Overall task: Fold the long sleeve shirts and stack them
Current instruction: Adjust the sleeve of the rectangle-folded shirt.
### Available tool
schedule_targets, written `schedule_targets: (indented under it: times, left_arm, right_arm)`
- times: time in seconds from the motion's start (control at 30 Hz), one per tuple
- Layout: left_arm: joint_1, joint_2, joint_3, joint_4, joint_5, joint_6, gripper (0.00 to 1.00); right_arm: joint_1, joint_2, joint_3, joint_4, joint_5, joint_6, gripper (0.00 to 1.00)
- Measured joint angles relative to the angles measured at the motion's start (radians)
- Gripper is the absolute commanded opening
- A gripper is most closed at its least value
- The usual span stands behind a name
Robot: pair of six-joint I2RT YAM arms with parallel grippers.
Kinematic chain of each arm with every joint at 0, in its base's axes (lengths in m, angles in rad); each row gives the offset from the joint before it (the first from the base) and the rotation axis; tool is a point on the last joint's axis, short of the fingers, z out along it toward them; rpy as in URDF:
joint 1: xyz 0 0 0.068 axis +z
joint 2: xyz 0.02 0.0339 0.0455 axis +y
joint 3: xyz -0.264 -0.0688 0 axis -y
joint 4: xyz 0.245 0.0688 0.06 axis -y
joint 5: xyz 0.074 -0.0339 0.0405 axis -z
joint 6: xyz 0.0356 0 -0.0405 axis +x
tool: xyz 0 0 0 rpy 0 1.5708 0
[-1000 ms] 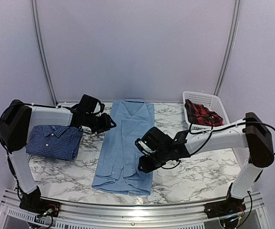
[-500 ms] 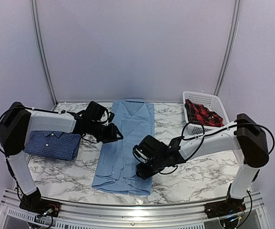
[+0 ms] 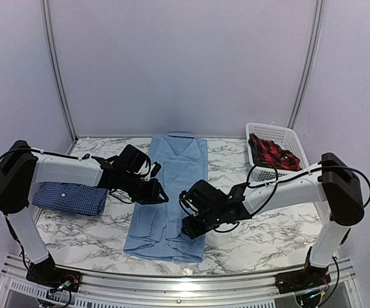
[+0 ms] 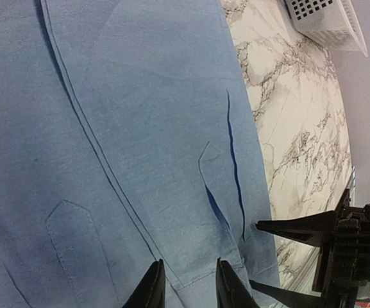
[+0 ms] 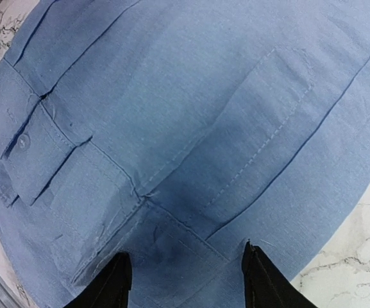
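The plain light blue shirt (image 3: 178, 167) lies flat lengthwise in the middle of the table, collar at the far end, sleeves folded in. It fills the left wrist view (image 4: 140, 128) and the right wrist view (image 5: 191, 115). The dark blue checked shirt (image 3: 69, 196) lies folded at the left. My left gripper (image 3: 154, 192) (image 4: 188, 292) is open, just above the light blue shirt's left side. My right gripper (image 3: 191, 228) (image 5: 185, 282) is part open over the shirt's lower right edge, near a sleeve cuff (image 5: 40, 151). Its fingers (image 4: 306, 230) show in the left wrist view.
A white basket (image 3: 286, 136) at the back right holds a red plaid cloth (image 3: 271, 153). The marble tabletop (image 3: 268, 224) shows on both sides of the light blue shirt. A metal rail (image 3: 172, 282) runs along the near edge.
My left gripper has moved right and nearer, from beside the checked shirt onto the light blue shirt's left side. My right gripper has stayed over the shirt's lower right edge.
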Motion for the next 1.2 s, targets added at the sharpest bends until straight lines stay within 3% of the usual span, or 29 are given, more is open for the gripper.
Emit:
schedule_targets:
  times: [0.57, 1.2]
  left_arm:
    - [-0.024, -0.078, -0.066, -0.039, -0.001, 0.019, 0.29]
    - [-0.027, -0.088, -0.079, -0.048, -0.008, 0.025, 0.29]
  right_arm:
    - [-0.013, 0.050, 0.021, 0.027, -0.018, -0.020, 0.66]
    - [-0.119, 0.066, 0.005, 0.146, -0.003, 0.045, 0.66]
